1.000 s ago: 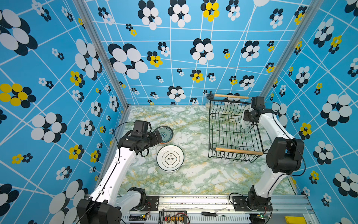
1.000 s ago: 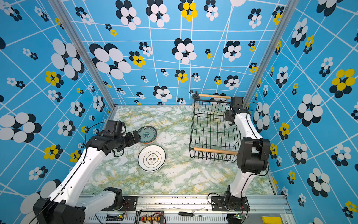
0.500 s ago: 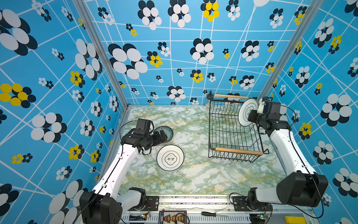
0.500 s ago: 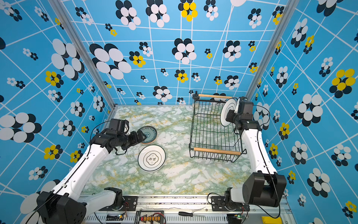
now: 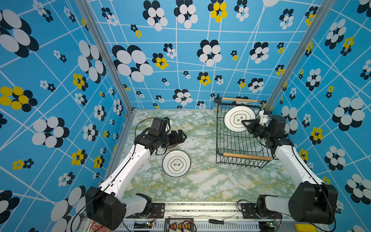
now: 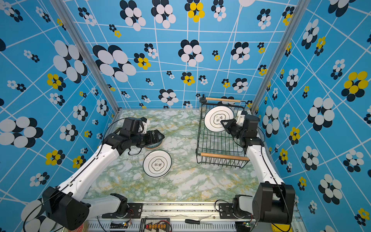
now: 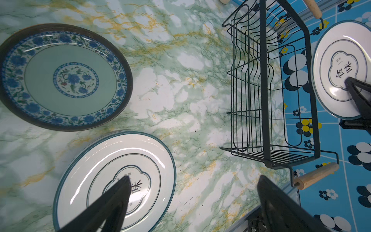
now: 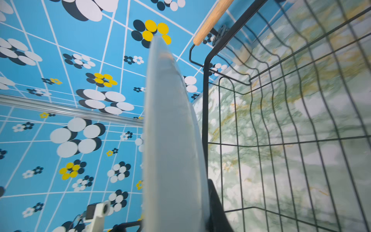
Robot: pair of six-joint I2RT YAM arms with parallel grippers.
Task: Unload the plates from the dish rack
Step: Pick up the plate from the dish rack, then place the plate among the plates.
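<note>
The black wire dish rack (image 5: 247,156) (image 6: 223,156) stands at the table's back right. My right gripper (image 5: 246,122) (image 6: 223,122) is shut on the rim of a white, teal-rimmed plate with a centre emblem (image 5: 236,118) (image 6: 215,118), holding it face up over the rack's far end. The right wrist view shows this plate (image 8: 170,140) edge-on between the jaws. No other plate shows in the rack. My left gripper (image 5: 181,136) (image 7: 193,178) is open over a blue-patterned plate (image 7: 64,76) lying on the table. A second white emblem plate (image 5: 176,163) (image 7: 114,180) lies beside it.
A small glass jar (image 5: 216,102) stands by the rack's far left corner. The back wall runs close behind the rack. A screwdriver (image 5: 218,221) lies on the front rail. A red tin (image 5: 96,228) peeks in at the lower left.
The right gripper has lifted the emblem plate out of the rack's slots and swung it leftward, face up. The left gripper has moved right, over the blue-patterned plate.
</note>
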